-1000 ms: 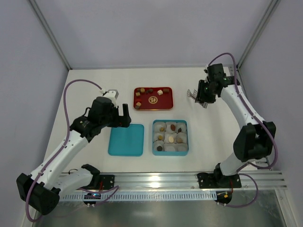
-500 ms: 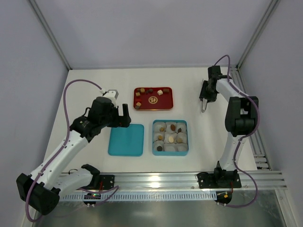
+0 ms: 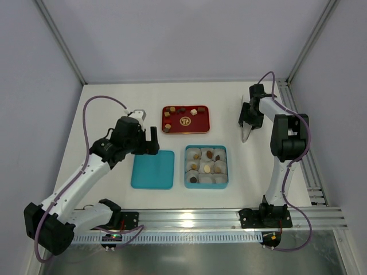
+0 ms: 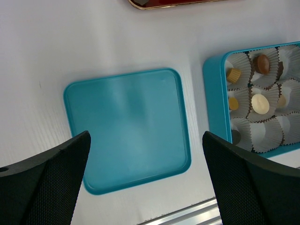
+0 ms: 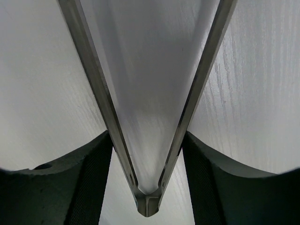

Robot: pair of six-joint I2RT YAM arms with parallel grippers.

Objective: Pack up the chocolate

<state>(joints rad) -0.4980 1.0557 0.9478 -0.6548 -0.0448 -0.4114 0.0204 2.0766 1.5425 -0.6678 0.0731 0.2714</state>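
Note:
Several small tan and brown chocolates [image 3: 168,114] lie on the red tray [image 3: 203,127]. More chocolates [image 3: 209,154] sit in white paper cups in the teal box [image 3: 186,166]; they also show in the left wrist view [image 4: 261,64]. My left gripper [image 3: 150,140] is open and empty above the teal lid [image 3: 153,169], with its fingers wide apart [image 4: 145,136] over the lid [image 4: 126,117]. My right gripper [image 3: 245,121] is opening around metal tongs [image 3: 245,134] to the right of the red tray, over bare table. In the right wrist view the gripper [image 5: 146,140] opens around the V-shaped tongs [image 5: 149,204].
The teal box wall [image 4: 214,93] stands just right of the lid. The red tray's edge [image 4: 159,3] is at the top of the left wrist view. A metal rail [image 3: 189,217] runs along the near edge. Enclosure walls ring the white table.
The right arm has folded upright and drawn in, and the tongs have swung from lying sideways to pointing toward the near side. The left arm has shifted slightly.

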